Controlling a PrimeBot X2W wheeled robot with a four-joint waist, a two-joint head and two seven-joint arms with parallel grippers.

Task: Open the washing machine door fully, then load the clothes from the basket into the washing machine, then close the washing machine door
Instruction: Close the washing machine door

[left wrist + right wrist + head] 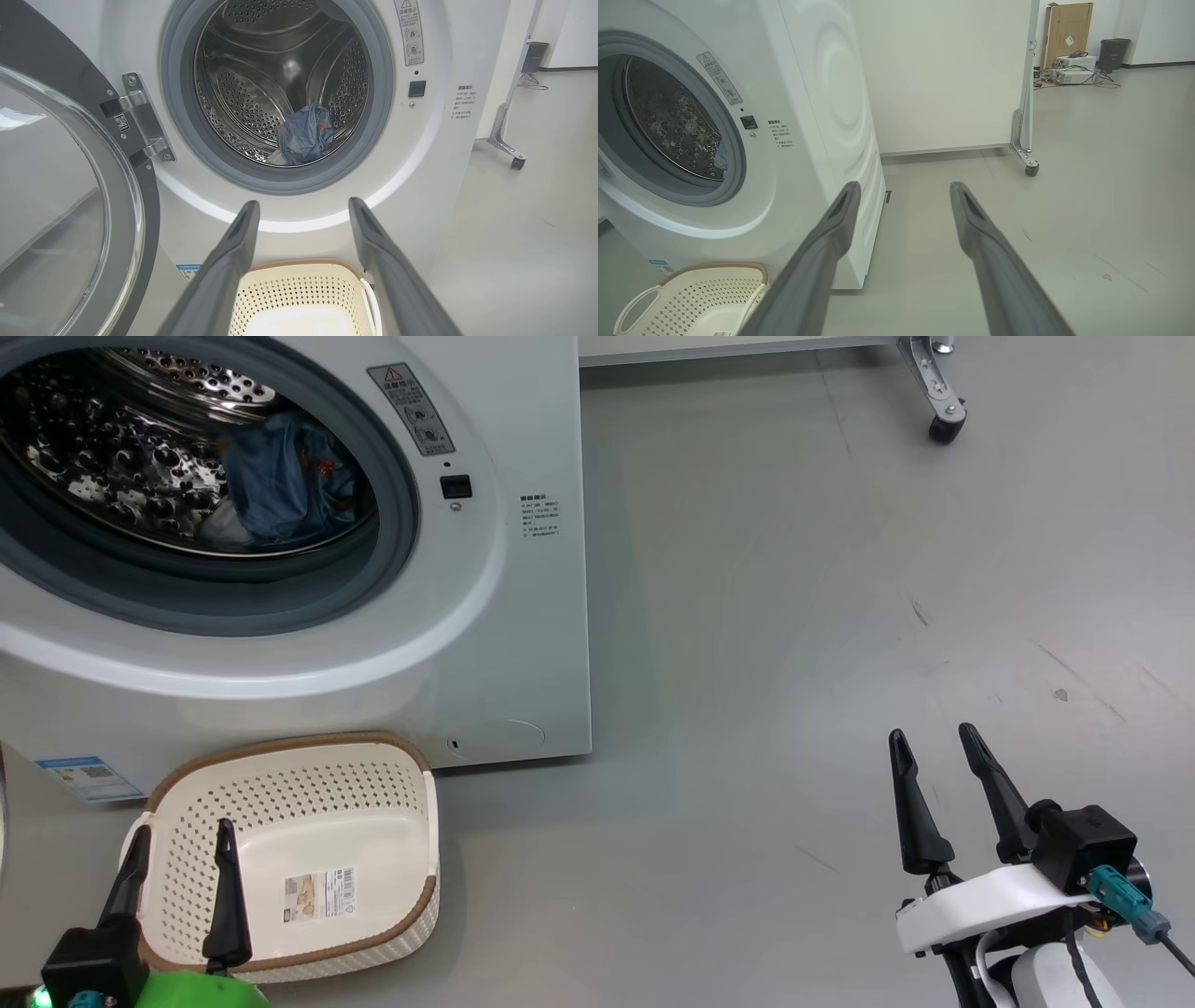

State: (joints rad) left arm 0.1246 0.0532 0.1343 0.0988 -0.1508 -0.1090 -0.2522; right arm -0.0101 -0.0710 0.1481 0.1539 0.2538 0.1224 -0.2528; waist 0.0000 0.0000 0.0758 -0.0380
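- My left claw (pixel 182 828) hangs over the near rim of the basket (pixel 280 784), its fingers spread wide and holding nothing.
- My right claw (pixel 932 733) is just as wide and just as empty, out over bare grey floor (pixel 794 663), well apart from the washing machine (pixel 523 644).
- The basket sits on the floor against the foot of the machine, below the drum mouth. The sticker on its base lies uncovered.
- The clothes (pixel 280 485) are inside the drum, a blue bundle low on the right side, behind the grey gasket.
- On my right, open floor runs from the machine's corner out to a wheeled panel leg (pixel 943 415).
- My left wrist view shows the washing machine door (pixel 70 186) swung out on its hinge (pixel 142 121). The glass stands close on my left side and walls off that flank.
- My right wrist view takes in the machine's side panel, the white panel behind it, and a cardboard box (pixel 1066 28) and dark bin (pixel 1113 53) far across the room.
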